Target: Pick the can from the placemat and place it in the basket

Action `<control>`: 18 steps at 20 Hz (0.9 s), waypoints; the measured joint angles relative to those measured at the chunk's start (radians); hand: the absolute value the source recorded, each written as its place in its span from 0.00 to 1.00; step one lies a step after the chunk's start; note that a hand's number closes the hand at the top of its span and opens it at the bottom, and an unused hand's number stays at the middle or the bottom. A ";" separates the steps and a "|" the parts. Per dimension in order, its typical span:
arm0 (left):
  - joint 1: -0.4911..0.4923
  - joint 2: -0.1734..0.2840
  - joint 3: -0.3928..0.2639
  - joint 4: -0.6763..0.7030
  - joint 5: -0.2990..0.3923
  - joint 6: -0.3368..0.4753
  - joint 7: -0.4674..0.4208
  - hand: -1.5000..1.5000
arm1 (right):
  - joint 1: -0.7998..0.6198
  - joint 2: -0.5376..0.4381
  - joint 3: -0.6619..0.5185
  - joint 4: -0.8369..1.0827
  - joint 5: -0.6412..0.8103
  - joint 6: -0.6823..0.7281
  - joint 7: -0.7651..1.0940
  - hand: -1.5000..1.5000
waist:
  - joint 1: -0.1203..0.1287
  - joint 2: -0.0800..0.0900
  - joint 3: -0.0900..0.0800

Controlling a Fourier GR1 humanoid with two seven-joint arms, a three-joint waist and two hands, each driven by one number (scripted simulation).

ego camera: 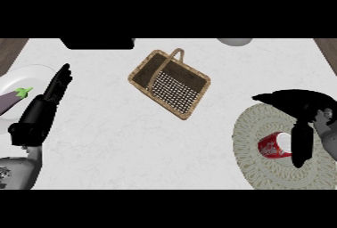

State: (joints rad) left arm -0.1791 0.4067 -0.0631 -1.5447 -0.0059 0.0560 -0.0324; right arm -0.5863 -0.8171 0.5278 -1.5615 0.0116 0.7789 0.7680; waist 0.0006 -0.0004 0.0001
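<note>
A red can [272, 146] stands upright on the round woven placemat [253, 167] at the right of the counter. My right hand [299, 103] hovers over the placemat just above and right of the can, fingers spread and the thumb hanging down beside the can's open end; it holds nothing. The wicker basket [138, 76] with a handle stands empty near the middle back of the counter, to the left of the can. My left hand [46, 107] rests open at the left, fingers pointing up.
A white plate [23, 75] with a purple eggplant [13, 101] sits at the left edge beside my left hand. A dark object [99, 43] and a pale round object [235, 41] lie along the back edge.
</note>
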 measured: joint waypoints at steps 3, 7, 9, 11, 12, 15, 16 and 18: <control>-0.010 0.011 0.028 -0.024 0.007 -0.022 0.035 0.50 | 0.026 0.036 -0.020 0.003 0.074 0.003 -0.031 0.00 | 0.002 0.000 0.000; -0.001 -0.012 0.037 -0.017 -0.011 -0.037 0.027 0.50 | 0.071 0.061 -0.069 0.000 0.156 0.016 -0.075 0.00 | 0.001 0.000 0.000; 0.000 -0.022 0.041 -0.019 -0.022 -0.039 0.027 0.50 | 0.119 0.066 -0.090 -0.043 0.182 0.012 -0.075 0.00 | -0.002 0.000 0.000; 0.003 -0.029 0.047 -0.018 -0.034 -0.047 0.025 0.50 | 0.163 0.078 -0.112 -0.073 0.207 0.015 -0.078 0.00 | -0.002 -0.001 0.000; 0.005 -0.037 0.049 -0.017 -0.041 -0.048 0.020 0.50 | 0.169 0.100 -0.117 -0.073 0.221 0.015 -0.074 0.00 | -0.002 0.000 0.000; 0.001 -0.044 0.068 -0.016 -0.044 -0.065 0.025 0.50 | 0.192 0.127 -0.150 -0.058 0.269 0.025 -0.110 0.00 | 0.000 0.000 0.000; 0.003 -0.035 0.084 0.005 -0.037 -0.083 -0.002 0.50 | 0.201 0.131 -0.155 -0.057 0.285 0.026 -0.122 0.00 | 0.000 0.000 0.000; -0.011 -0.053 0.081 0.010 -0.056 -0.077 0.005 0.50 | 0.209 0.152 -0.166 -0.045 0.321 0.032 -0.141 0.00 | 0.000 0.000 0.000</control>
State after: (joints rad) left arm -0.1902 0.3541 0.0176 -1.5347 -0.0624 -0.0211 -0.0278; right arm -0.3772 -0.6648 0.3615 -1.6061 0.3327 0.8113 0.6274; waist 0.0005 0.0000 0.0000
